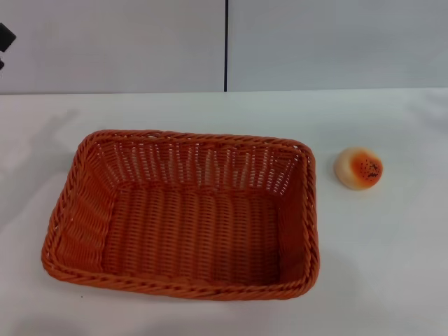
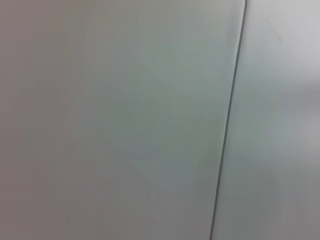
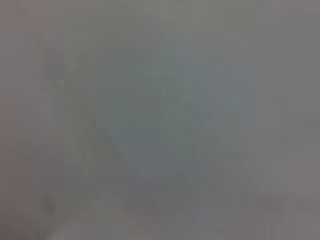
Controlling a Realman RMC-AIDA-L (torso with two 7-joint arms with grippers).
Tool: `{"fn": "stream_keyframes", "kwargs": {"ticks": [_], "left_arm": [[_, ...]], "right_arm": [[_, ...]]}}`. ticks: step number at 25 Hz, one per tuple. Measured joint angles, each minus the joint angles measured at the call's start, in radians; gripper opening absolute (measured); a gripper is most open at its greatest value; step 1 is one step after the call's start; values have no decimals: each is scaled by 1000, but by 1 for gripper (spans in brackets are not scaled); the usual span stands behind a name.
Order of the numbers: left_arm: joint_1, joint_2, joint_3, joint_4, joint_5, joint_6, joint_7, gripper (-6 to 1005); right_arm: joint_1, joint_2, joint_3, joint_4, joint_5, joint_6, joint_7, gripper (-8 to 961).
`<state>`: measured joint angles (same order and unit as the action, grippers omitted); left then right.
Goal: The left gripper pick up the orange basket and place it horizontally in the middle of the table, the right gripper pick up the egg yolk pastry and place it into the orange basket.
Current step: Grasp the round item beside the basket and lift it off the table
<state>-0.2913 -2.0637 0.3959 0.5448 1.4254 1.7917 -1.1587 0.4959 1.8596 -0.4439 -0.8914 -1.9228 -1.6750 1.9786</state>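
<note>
The orange basket (image 1: 183, 213) lies lengthwise across the middle of the white table (image 1: 378, 266) in the head view, upright and with nothing inside. The egg yolk pastry (image 1: 358, 168) sits on the table just right of the basket's far right corner, a small gap between them, its orange seeded top turned toward the right. A black bit of the left gripper (image 1: 5, 38) pokes in at the far left edge, high above the table and well away from the basket. The right gripper is out of view. Both wrist views show only blank grey surfaces.
A grey back wall with a dark vertical seam (image 1: 226, 45) rises behind the table's far edge. The same seam (image 2: 227, 125) crosses the left wrist view. Bare tabletop lies all around the basket and pastry.
</note>
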Motion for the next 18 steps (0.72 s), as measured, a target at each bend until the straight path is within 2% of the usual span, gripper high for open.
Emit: {"fn": "stream_keyframes", "kwargs": {"ticks": [1, 2, 4, 5, 6, 7, 9, 10, 11, 12, 13, 14, 15, 16, 18], "left_arm": [[0, 0, 0, 0, 0, 0, 0, 757], [-6, 0, 0, -24, -2, 6, 28, 757], [-6, 0, 0, -24, -2, 6, 28, 756], [-6, 0, 0, -24, -2, 6, 28, 756], [-19, 0, 0, -70, -2, 11, 83, 756], [-25, 0, 2, -88, -1, 12, 108, 756], [-34, 0, 10, -121, 0, 12, 144, 756], [-36, 0, 11, -128, 0, 12, 151, 757], [-38, -1, 14, -141, 1, 13, 166, 757], [-38, -1, 14, -141, 1, 13, 166, 757], [-39, -1, 16, -148, 1, 13, 173, 757], [-39, -2, 21, -154, 0, 14, 181, 757], [-39, -2, 21, -154, 0, 14, 181, 757], [-39, -2, 23, -160, -3, 14, 184, 757], [-38, -2, 23, -163, -4, 14, 184, 757]], "right_arm": [[49, -12, -53, 5, -94, -12, 41, 425], [49, -12, -53, 5, -94, -12, 41, 466], [112, -19, -114, 24, -218, -11, 89, 549], [137, -21, -137, 34, -269, -10, 107, 591], [201, -15, -192, 58, -377, 0, 141, 632], [201, -15, -192, 58, -377, 0, 141, 668], [253, 2, -225, 70, -471, 13, 158, 739], [278, 16, -237, 71, -523, 26, 163, 739], [307, 42, -254, 73, -592, 49, 165, 738], [307, 42, -254, 73, -592, 49, 165, 738], [320, 56, -263, 75, -627, 64, 165, 738], [343, 80, -281, 86, -684, 98, 168, 738], [343, 80, -281, 86, -684, 98, 168, 737], [359, 94, -298, 104, -714, 121, 169, 737], [365, 99, -310, 115, -721, 132, 171, 737]]}}
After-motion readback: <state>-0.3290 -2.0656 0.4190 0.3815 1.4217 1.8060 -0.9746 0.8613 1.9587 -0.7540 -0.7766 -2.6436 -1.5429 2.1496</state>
